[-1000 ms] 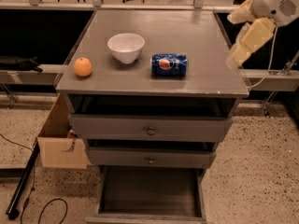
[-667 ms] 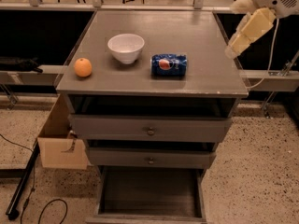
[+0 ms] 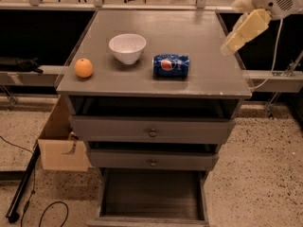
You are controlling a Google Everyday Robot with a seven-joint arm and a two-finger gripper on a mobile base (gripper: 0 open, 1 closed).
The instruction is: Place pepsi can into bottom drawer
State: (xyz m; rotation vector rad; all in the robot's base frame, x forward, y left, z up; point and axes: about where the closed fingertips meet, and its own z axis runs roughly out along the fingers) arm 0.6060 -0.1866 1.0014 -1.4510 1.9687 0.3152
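Observation:
The pepsi can (image 3: 171, 65) lies on its side on the grey cabinet top (image 3: 189, 32), just right of the white bowl, with its round logo facing me. At the foot of the cabinet the bottom drawer (image 3: 151, 197) is pulled out, showing a dark bare floor. My gripper (image 3: 229, 45) hangs in the air at the top's right edge, right of the can and apart from it, pointing down and to the left. Nothing is held in it.
A white bowl (image 3: 127, 47) and an orange fruit (image 3: 84, 67) sit on the left part of the top. The two upper drawers (image 3: 152, 132) stand slightly ajar. A cardboard box (image 3: 59, 145) and cables (image 3: 28, 193) lie on the floor at left.
The gripper has risen and drifted a little left, toward the top's right edge. The can, bowl, orange and drawers have not moved.

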